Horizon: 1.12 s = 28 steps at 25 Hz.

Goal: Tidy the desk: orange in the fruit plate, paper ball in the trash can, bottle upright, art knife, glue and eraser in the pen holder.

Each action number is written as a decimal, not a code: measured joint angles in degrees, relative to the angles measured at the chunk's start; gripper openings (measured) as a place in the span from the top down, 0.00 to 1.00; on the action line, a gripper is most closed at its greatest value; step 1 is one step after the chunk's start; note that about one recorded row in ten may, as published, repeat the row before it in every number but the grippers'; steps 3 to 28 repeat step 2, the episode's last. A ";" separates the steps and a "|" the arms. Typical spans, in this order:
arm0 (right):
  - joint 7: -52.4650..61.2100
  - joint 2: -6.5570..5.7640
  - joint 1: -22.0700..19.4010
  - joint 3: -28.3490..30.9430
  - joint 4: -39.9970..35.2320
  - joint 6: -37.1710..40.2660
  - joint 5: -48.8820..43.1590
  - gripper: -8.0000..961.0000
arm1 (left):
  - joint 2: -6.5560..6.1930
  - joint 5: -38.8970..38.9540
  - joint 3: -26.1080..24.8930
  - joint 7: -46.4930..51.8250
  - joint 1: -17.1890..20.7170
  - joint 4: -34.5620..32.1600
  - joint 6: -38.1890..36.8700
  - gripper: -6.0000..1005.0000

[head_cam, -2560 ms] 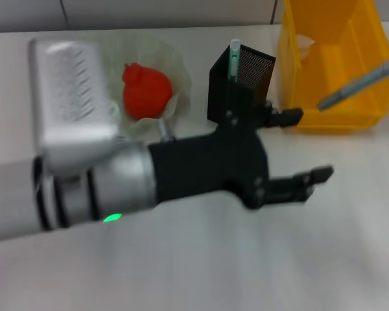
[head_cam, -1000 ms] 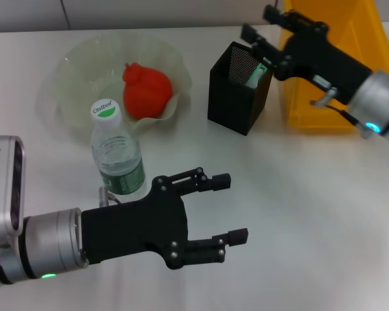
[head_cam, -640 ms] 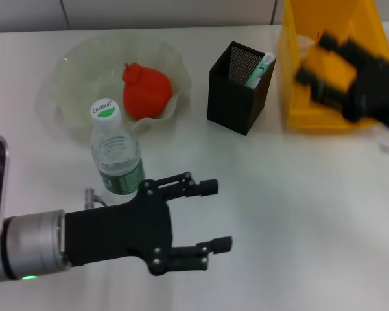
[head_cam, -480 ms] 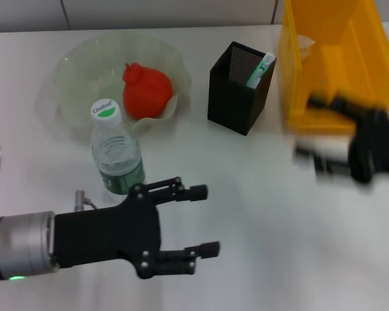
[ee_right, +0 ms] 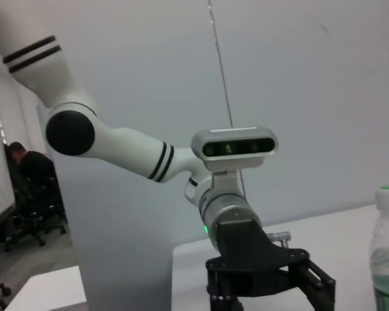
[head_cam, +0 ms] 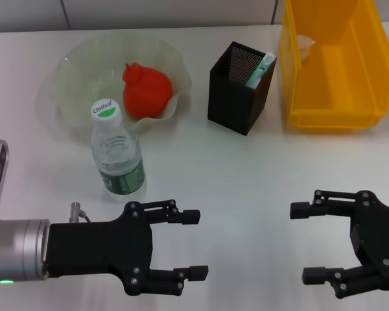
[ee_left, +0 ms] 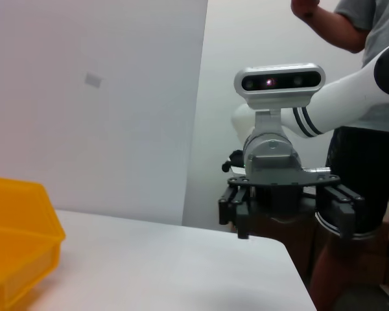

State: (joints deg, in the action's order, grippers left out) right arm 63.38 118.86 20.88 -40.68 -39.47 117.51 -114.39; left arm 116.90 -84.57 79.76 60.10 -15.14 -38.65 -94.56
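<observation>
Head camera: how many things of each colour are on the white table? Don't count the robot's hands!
Red: 1, the orange
Pale green: 1, the fruit plate
Clear: 1, the bottle
Black: 1, the pen holder
Yellow: 1, the trash can
Total: 5

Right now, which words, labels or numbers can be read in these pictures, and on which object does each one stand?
"Cestbon": on the bottle cap, small and only roughly legible.
Bottle's green label: print too small to read.
Green-and-white item in the pen holder: no print legible.
Nothing else carries readable text.
</observation>
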 joint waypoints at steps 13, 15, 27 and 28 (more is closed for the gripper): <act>0.03 0.01 -0.08 0.12 0.10 -0.57 -0.05 0.13 | 0.04 -0.06 -0.03 0.01 -0.03 -0.01 -0.01 0.23; 0.03 0.01 -0.08 0.12 0.10 -0.57 -0.05 0.13 | 0.04 -0.06 -0.03 0.01 -0.03 -0.01 -0.01 0.23; 0.03 0.01 -0.08 0.12 0.10 -0.57 -0.05 0.13 | 0.04 -0.06 -0.03 0.01 -0.03 -0.01 -0.01 0.23; 0.03 0.01 -0.08 0.12 0.10 -0.57 -0.05 0.13 | 0.04 -0.06 -0.03 0.01 -0.03 -0.01 -0.01 0.23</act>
